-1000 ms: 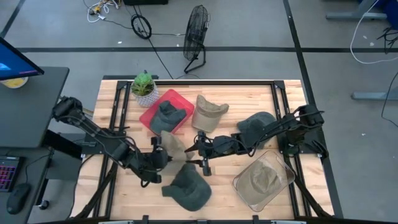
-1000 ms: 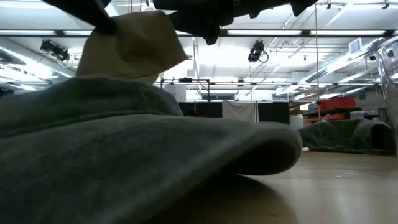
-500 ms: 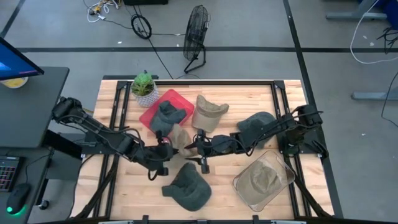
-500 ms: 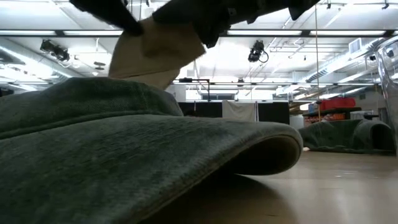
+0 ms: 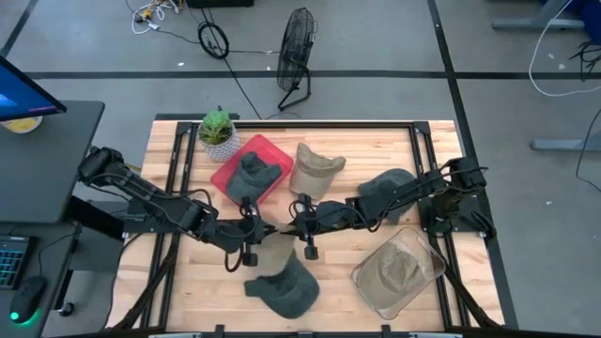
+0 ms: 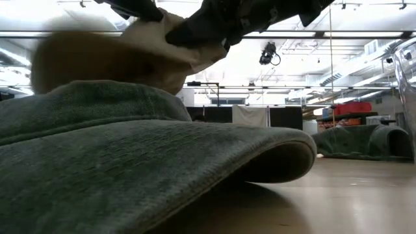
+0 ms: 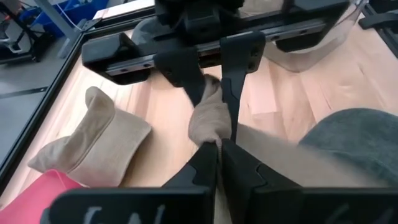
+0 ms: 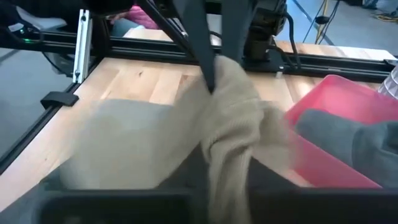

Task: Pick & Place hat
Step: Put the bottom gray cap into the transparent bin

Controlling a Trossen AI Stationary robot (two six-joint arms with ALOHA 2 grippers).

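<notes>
A tan hat (image 5: 272, 251) hangs between my two grippers above the middle of the table, just past a grey-green hat (image 5: 282, 286) that lies near the front edge. My left gripper (image 5: 252, 235) comes at it from the table's left and is shut on it. My right gripper (image 5: 299, 225) comes from the right and is shut on it too. In the low view the tan hat (image 6: 162, 52) shows blurred above the grey-green hat's brim (image 6: 195, 149). My left gripper pinches a bunched fold of the tan hat (image 7: 210, 127) between its two fingers, coming level from the table's left. The hat is off the table and sags toward the grey-green hat. My right gripper pinches the same bunched cloth (image 7: 212, 99) from the opposite side, fingers (image 7: 239, 74) level from the table's right. In its own wrist view the cloth (image 8: 233, 124) covers the fingertips.
A red bin (image 5: 235, 160) with a grey-green hat (image 5: 252, 174) stands at the far left beside a potted plant (image 5: 218, 131). A second tan hat (image 5: 315, 169) and a dark green hat (image 5: 385, 188) lie farther back. A clear container (image 5: 399, 272) at the near right holds a tan hat.
My left gripper has carried the tan hat toward the table's right, up to my right gripper. My right gripper has taken hold of it. The hat's loose body has swung down toward the near edge, over the grey-green hat.
</notes>
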